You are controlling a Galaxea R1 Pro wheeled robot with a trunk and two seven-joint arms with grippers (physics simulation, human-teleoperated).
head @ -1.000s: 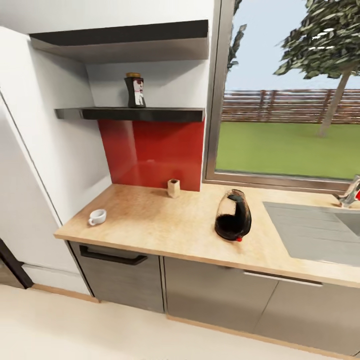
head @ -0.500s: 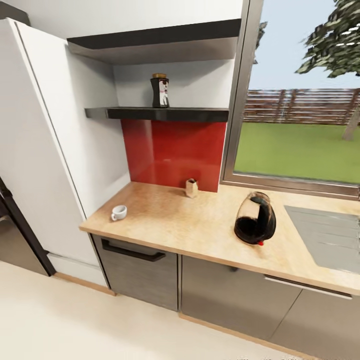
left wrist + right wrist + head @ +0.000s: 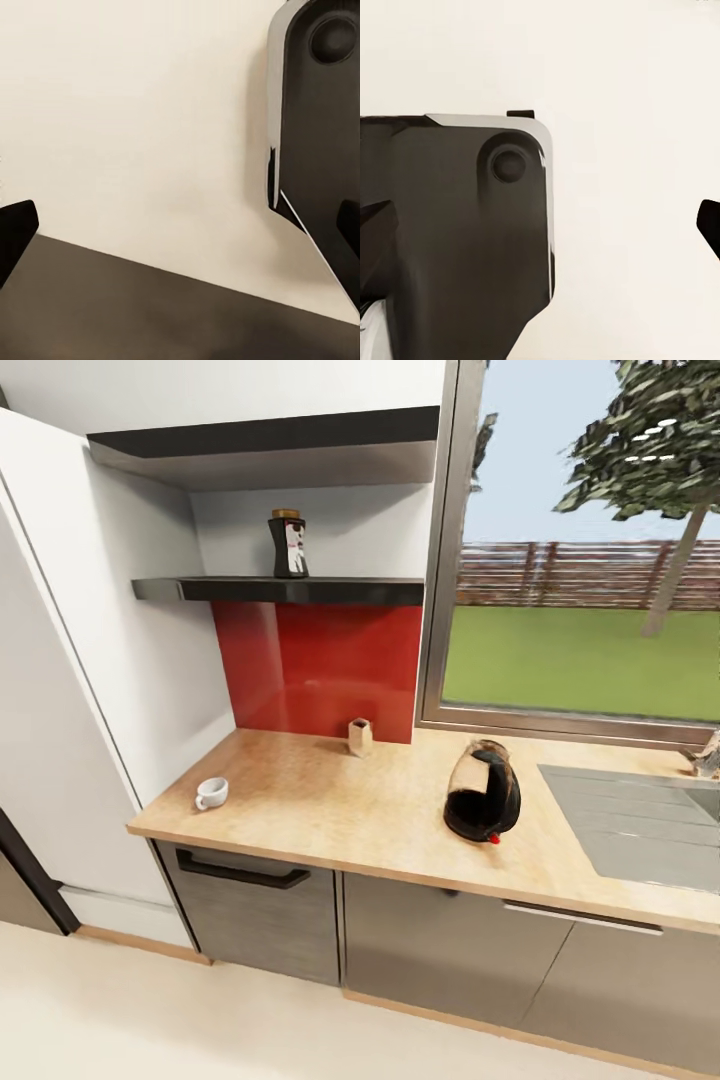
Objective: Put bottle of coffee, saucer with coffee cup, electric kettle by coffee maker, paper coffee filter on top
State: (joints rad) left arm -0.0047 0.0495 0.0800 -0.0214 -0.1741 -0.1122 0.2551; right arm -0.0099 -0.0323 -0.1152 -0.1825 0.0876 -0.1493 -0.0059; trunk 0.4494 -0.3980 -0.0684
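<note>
The bottle of coffee stands upright on the black kitchen shelf above the red panel. Below it, the coffee cup sits near the left end of the kitchen countertop. The electric kettle stands on the counter nearer the sink. The paper coffee filter and the saucer are out of view. My left gripper is open over the pale floor, its fingertips far apart. My right gripper is open too, with nothing between its fingers.
The small tan coffee maker stands by the red panel. The steel sink lies at the counter's right, under a large window. A tall white cabinet bounds the counter's left. Dark parts of my own body show beside each gripper.
The head camera swung, so the whole scene slid right and then partly back left. Nothing on the counter or shelf has moved.
</note>
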